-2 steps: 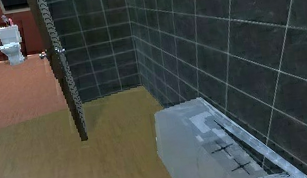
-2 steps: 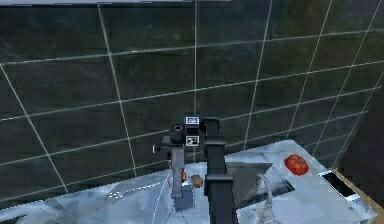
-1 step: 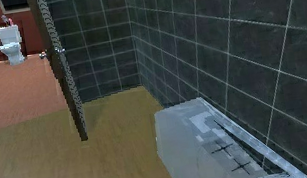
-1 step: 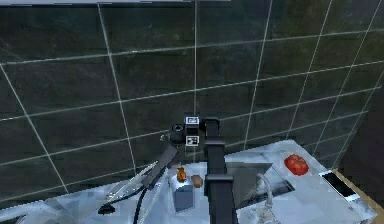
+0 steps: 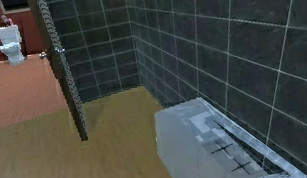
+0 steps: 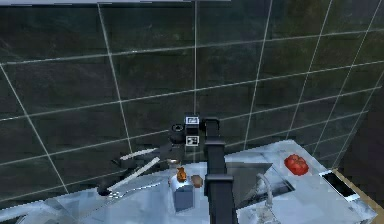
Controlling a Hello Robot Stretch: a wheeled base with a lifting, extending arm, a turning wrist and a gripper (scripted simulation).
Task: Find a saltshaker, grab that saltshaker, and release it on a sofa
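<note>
My arm (image 6: pixel 220 190) rises over a pale kitchen counter (image 6: pixel 90 205) that stands against a dark tiled wall. The gripper (image 6: pixel 160 148) sits left of the two white marker squares, above the countertop. Long thin pale things (image 6: pixel 135 186) lie on the counter at and below its far end, so I cannot tell whether it holds anything. A small grey container with a brownish top (image 6: pixel 182 190) stands just left of the arm, with a small brown blob (image 6: pixel 198 181) beside it. I cannot tell whether the gripper touches either.
On the arm side view's right lie a red thing (image 6: pixel 296 164), a flat black thing with a white edge (image 6: pixel 341 186) and a sink with a pale faucet. In the forward view the counter (image 5: pixel 184 138) is at the lower right. A dark open door (image 5: pixel 60 65) leads to a red room with a white toilet (image 5: pixel 9 43). Wooden floor (image 5: pixel 42 169) lies at the left.
</note>
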